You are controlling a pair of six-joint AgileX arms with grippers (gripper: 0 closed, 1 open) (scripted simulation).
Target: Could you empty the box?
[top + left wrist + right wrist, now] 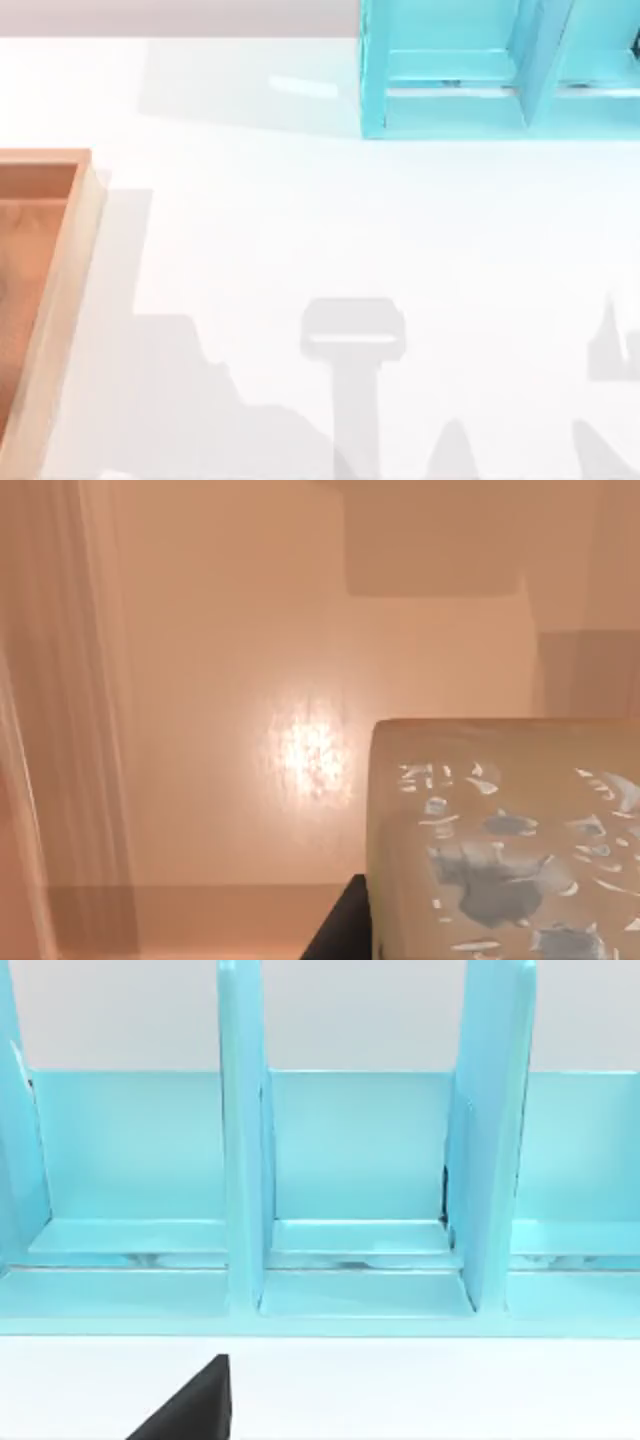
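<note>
Lifting the cube (500,850) out of the box (75,260) is judged to be the step in hand, and several faults could arise from this position. The left wrist view shows the cube very close to the camera, above or on the orange-brown floor of the box, with a tan box wall running alongside. A dark finger (340,930) of the left gripper shows just beside one face of the cube. Whether that finger presses the cube or only stands next to it cannot be told, and the opposite finger is hidden; the jaw spread of the left gripper therefore cannot be told.

Probable faults, as a judgement:
- An off-centre grasp could let the cube twist or slip on the way up.
- A cube carried low could strike the box wall and drop back onto the floor of the box.
- A finger that catches the wall could drag the whole box across the table (300,230).

The box lies at the left edge of the table, well apart from the turquoise shelf unit (470,80), which stands at the far side toward the right.

The right gripper faces the shelf unit's open compartments from nearby. One dark finger (190,1405) is in view; its jaw state cannot be told.
</note>
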